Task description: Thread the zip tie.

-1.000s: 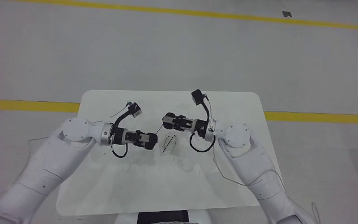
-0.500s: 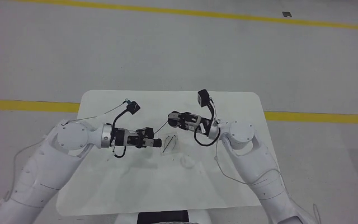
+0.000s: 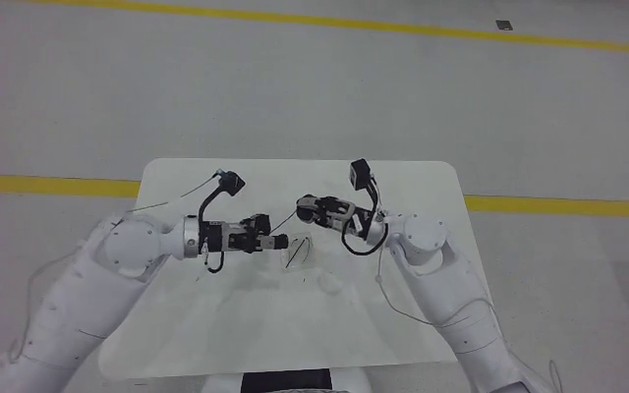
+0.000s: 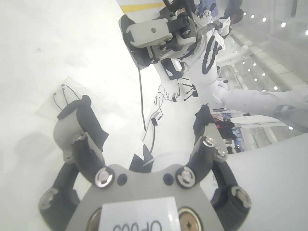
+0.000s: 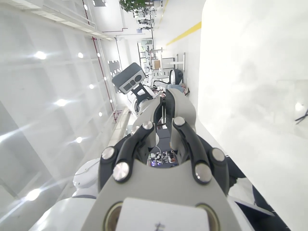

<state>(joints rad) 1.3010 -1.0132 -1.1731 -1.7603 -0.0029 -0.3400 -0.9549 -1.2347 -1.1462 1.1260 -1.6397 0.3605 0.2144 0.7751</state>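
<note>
While pinched by the right gripper (image 3: 307, 209), the zip tie (image 4: 142, 97) is held above the surface (image 3: 197, 324).
Fingers of the left gripper (image 4: 143, 106) are spread near its free end, likely to be grasped next.

Zip tie: the zip tie (image 4: 141, 97) is a thin, straight black strip, not looped.
Grip: one end is pinched in the closed fingers of the right hand (image 4: 134, 49); the rest juts out free.
Pose: it hangs in the air above the worktop (image 3: 197, 324), its free tip toward the gap between the spread fingers of the left hand (image 4: 144, 106), touching neither.
Spares: spare zip ties (image 4: 63, 92), thin and black with small heads, lie in a clear bag (image 3: 298, 252) flat on the worktop, near the held one.
</note>
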